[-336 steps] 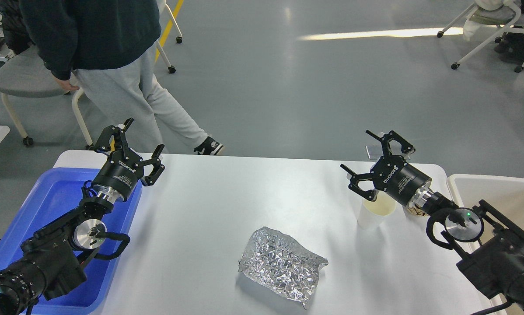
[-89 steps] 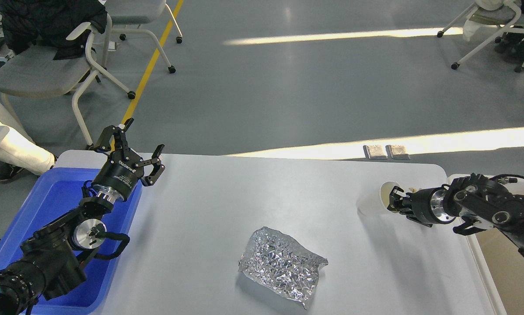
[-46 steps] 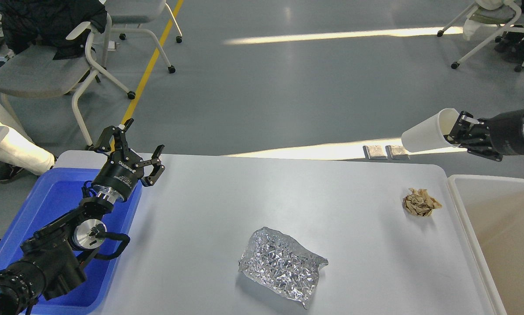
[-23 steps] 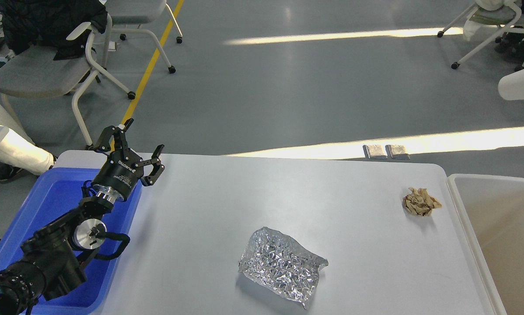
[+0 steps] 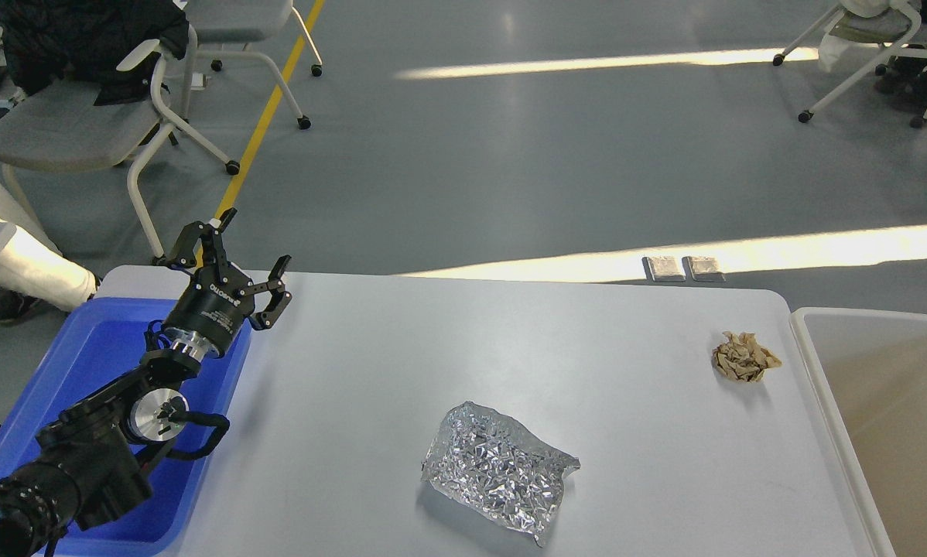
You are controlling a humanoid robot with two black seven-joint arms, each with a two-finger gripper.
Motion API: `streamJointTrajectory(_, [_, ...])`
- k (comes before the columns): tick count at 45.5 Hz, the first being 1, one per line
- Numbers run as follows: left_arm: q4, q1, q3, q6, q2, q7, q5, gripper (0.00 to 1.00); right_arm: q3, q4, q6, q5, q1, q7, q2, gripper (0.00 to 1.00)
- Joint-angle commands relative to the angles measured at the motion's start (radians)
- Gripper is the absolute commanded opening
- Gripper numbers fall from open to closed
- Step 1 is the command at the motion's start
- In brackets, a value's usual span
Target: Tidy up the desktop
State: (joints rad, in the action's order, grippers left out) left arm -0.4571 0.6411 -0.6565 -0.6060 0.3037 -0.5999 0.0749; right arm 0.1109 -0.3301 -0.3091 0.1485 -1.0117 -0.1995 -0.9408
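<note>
Left gripper (image 5: 234,253) at left of frame — fingers spread, holding nothing, above blue tray (image 5: 84,348). Right gripper out of view. Desktop (image 5: 401,356) fills centre frame, carrying foil sheet (image 5: 499,468) lower centre and crumpled paper (image 5: 743,357) at right, near beige bin (image 5: 881,387). Approach from above — pinch firmly; both are light.

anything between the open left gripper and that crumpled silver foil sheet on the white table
Nothing visible. Only bare white tabletop lies between the left gripper and the crumpled silver foil sheet.
</note>
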Motion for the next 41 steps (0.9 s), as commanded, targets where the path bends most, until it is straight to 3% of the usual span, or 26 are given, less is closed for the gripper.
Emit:
streamJointTrajectory(1, [0.000,0.000,0.000,0.000,0.000,0.000,0.000,1.00,0.006,0.110,0.168,-0.196,0.168,-0.001,0.128,0.00])
streamJointTrajectory(7, [0.000,0.000,0.000,0.000,0.000,0.000,-0.001,1.00,0.006,0.377,0.165,-0.254,0.237,-0.001,0.310,0.00])
streamJointTrajectory(12, [0.000,0.000,0.000,0.000,0.000,0.000,0.000,1.00,0.015,0.489,0.170,-0.256,0.260,-0.001,0.421,0.00])
streamJointTrajectory(24, [0.000,0.000,0.000,0.000,0.000,0.000,-0.001,1.00,0.102,0.565,0.179,-0.254,0.311,-0.001,0.540,0.00])
streamJointTrajectory(41, [0.000,0.000,0.000,0.000,0.000,0.000,0.000,1.00,0.303,0.559,0.179,-0.254,0.355,-0.005,0.579,0.00])
